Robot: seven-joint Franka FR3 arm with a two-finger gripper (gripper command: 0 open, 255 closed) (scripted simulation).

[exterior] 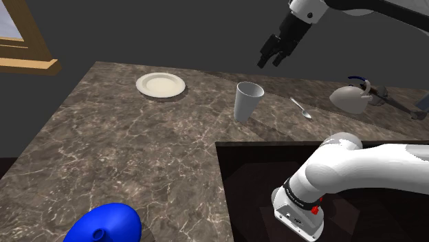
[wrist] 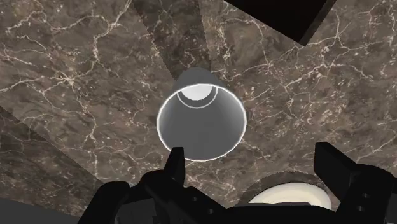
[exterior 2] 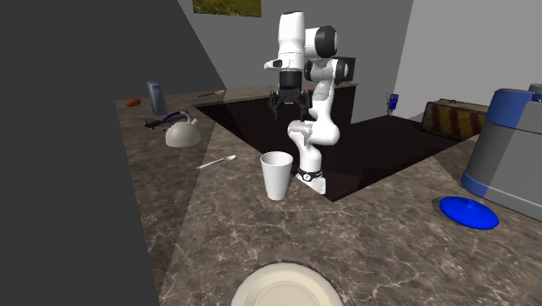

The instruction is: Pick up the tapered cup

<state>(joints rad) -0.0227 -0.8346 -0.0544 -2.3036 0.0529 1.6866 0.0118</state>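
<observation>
Blue domed thing (exterior: 106,223): far off at the shoulder view's lower left; well apart from the work; I expect no trouble from it.
Plate (exterior: 161,85): flat on the surface (exterior: 137,151), well to the left of the cup in the shoulder view; the wrist view shows its pale rim between my fingers; if I drift that way while coming down, a finger could land on it.
Tapered cup (exterior: 247,101): white, upright, mouth up; it stands alone on the surface between the plate and the spoon, near the edge of the dark recess (exterior: 247,179); its foot is narrower than its mouth, so I judge that it tips easily, and a knock toward the recess could send it over that edge.
Hand (exterior: 272,62): high above the cup and a little to its right in the shoulder view; fingers spread wide, nothing between them; in the wrist view the cup sits closer to one finger than to the other; a straight descent from here would likely bring that finger onto the rim or into the mouth; I should centre first.
Grip: the walls slope outward toward the mouth; squeezed too hard or too high, the cup could slip down out of my fingers.
Spoon (exterior: 301,108): lies near the cup on its right; a toppled cup or a stray finger might catch it.
Kettle (exterior: 352,98): farther right, well apart; little risk.
</observation>
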